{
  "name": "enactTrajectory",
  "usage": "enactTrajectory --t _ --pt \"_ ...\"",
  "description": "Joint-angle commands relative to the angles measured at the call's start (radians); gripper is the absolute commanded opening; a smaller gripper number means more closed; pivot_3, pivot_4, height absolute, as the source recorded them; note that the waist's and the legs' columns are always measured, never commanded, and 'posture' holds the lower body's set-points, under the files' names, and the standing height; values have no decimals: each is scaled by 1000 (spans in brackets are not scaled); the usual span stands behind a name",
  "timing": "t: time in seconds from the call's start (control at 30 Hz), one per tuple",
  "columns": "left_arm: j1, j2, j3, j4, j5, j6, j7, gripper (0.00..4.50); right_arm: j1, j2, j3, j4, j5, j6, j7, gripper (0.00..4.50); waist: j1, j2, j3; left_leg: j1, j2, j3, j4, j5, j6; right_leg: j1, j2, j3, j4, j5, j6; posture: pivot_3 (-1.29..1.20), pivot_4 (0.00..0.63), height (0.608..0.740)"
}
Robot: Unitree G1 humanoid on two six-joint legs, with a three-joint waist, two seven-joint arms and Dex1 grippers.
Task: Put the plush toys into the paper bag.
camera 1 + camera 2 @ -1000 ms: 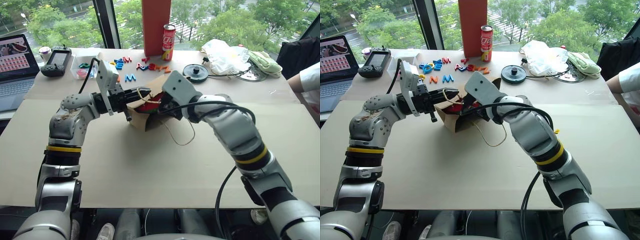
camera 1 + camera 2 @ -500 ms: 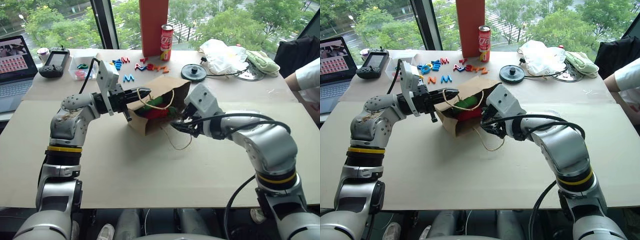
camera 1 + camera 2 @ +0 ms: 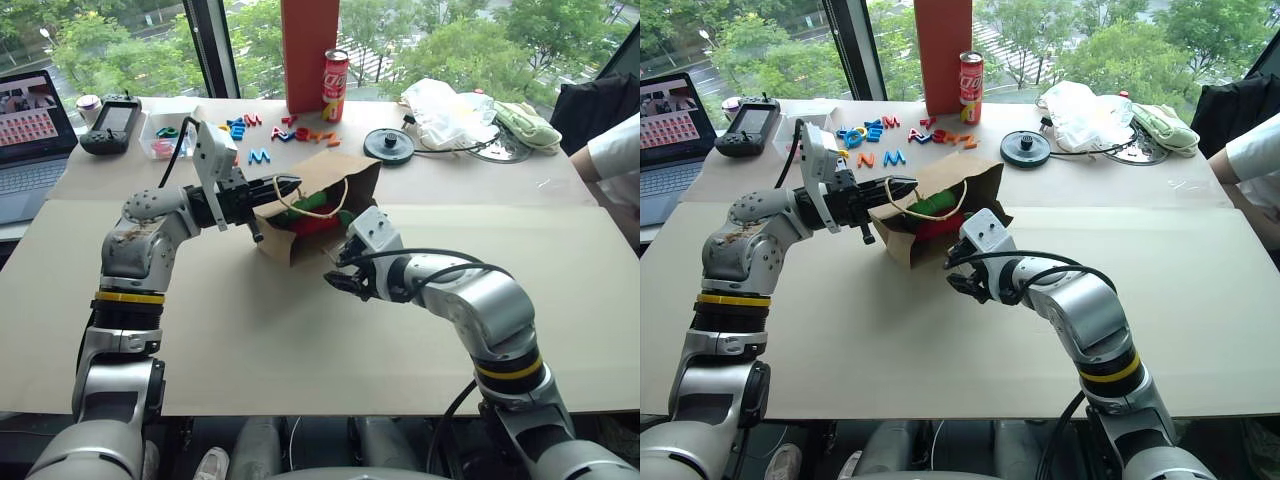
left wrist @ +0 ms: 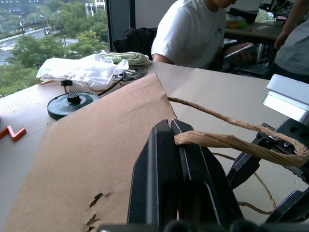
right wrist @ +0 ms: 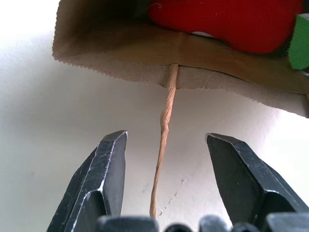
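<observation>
The brown paper bag (image 3: pixel 335 175) lies on its side on the table, its mouth facing me. Inside the mouth lie the two plush toys, the red chilli (image 3: pixel 315 223) and the green blob (image 3: pixel 312 203). My left gripper (image 3: pixel 290 185) is shut on the bag's upper twine handle (image 4: pixel 231 141) and holds the mouth up. Just in front of the mouth, low over the table, my right gripper (image 3: pixel 335 280) is open and holds nothing. The lower twine handle (image 5: pixel 164 121) runs loose between its fingers (image 5: pixel 108 164), with the red chilli (image 5: pixel 231 24) just past the bag's lip.
Behind the bag lie colourful plastic letters (image 3: pixel 260 130), a red can (image 3: pixel 338 85), an orange-red pillar (image 3: pixel 312 50) and a black round weight (image 3: pixel 390 145). A clear plastic bag (image 3: pixel 450 110) and pale green cloth (image 3: pixel 530 125) sit far right. A laptop (image 3: pixel 30 140) stands left, and a person's sleeve (image 3: pixel 615 160) shows right.
My right gripper has come out of the bag's mouth, sinking towards the table and back towards me, leaving the red chilli inside. The left gripper has kept still on the handle.
</observation>
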Motion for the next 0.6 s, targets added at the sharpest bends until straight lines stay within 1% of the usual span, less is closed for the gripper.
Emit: enactTrajectory --t 0.03,0.07,0.27,0.3,0.43,0.6 --pt "-24 9 13 -25 -2 -11 -2 0 -7 12 -7 -7 4 -43 -10 2516 -1 0 0 0 0 0 0 0 0 0 0 0 0 0 0 0 150 739" --pt "-22 9 13 -27 -2 -10 -2 0 -7 12 -5 -6 6 -46 -10 2316 -1 0 0 0 0 0 0 0 0 0 0 0 0 0 0 0 150 739" --pt "-18 9 13 -31 -3 -9 2 0 -9 21 -15 8 7 -70 -17 235 0 0 0 0 0 0 0 0 0 0 0 0 0 0 0 0 150 739" --pt "-17 9 13 -31 -3 -9 2 0 -11 23 -19 10 8 -73 -19 27 0 0 0 0 0 0 0 0 0 0 0 0 0 0 0 0 150 739" --pt "-17 8 13 -30 -2 -11 2 0 -12 24 -33 13 12 -79 -24 27 0 0 0 0 0 0 0 0 0 0 0 0 0 0 0 0 150 739" --pt "-24 4 11 -18 2 -20 0 0 -27 33 -89 -6 7 -134 -39 27 0 0 0 0 0 -1 0 0 0 0 0 0 0 0 0 0 150 739"
